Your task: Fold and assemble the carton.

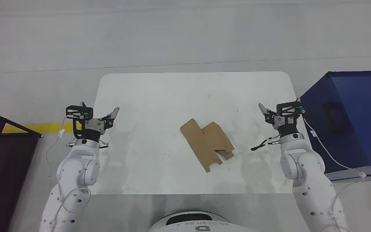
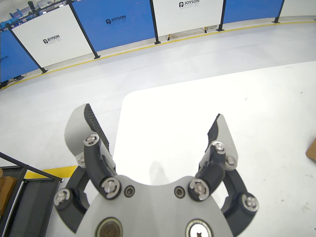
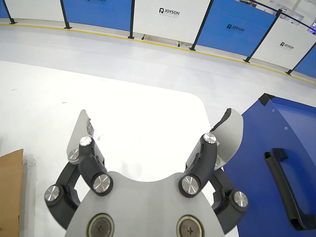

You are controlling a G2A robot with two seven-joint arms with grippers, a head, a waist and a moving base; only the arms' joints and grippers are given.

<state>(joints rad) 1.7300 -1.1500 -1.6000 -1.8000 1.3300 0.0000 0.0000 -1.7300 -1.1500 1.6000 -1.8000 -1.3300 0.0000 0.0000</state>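
Top view: the flat carton (image 1: 207, 143) is seen mid-frame, between left gripper (image 1: 99, 116) and right gripper (image 1: 275, 116). Left wrist view: fingers (image 2: 95, 124) are held wide, empty. Right wrist view: likewise. Light, bendy cardboard is judged best taken at a flap edge

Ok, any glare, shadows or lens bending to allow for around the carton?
Top view: even light, the flat carton casts barely any shadow on the table. Left wrist view: table glares white, faint shadow under the left gripper, partition panels bow. Right wrist view: same bowing beyond the right gripper.
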